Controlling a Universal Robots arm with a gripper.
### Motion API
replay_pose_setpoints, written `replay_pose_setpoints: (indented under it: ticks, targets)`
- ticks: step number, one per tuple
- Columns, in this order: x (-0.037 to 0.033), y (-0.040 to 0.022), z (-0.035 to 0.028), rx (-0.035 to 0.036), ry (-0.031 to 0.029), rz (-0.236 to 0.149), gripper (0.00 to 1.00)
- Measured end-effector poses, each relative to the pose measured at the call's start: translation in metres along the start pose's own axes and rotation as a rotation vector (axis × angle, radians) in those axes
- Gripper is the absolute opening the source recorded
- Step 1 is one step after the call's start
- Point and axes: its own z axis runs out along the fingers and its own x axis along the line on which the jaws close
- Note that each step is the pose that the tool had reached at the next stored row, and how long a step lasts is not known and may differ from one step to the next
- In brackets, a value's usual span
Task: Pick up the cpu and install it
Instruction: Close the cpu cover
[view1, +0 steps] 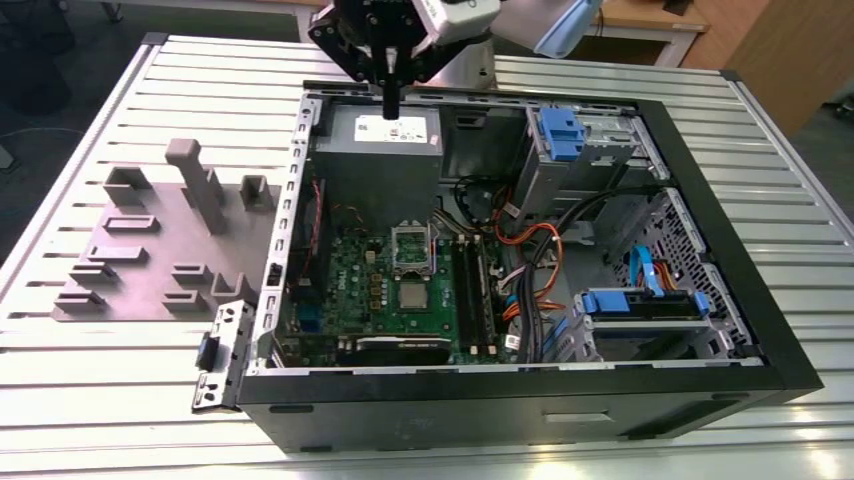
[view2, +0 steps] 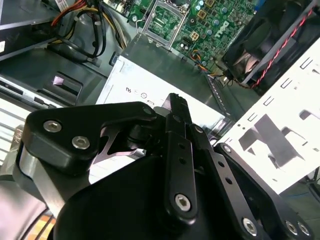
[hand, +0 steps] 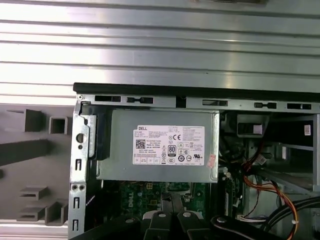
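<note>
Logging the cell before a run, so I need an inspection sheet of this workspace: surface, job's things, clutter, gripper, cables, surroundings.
Surface: slatted metal table, open computer case lying on it.
Job's things: cpu flat on the green motherboard, in the socket.
Clutter: grey fixture block at the exterior view's left; metal bracket by the case's corner.
Gripper: gripper above the power supply, fingers together, holding nothing.
Cables: orange and black bundle inside the case.
Surroundings: wooden desk behind the table.
</note>
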Motion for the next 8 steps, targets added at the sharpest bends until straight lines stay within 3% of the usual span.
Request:
replay_pose_setpoints:
  ticks: [8]
  targets:
    - [0.0004,-0.0144,0.0034,-0.0003,0.0008,-0.018,0.11]
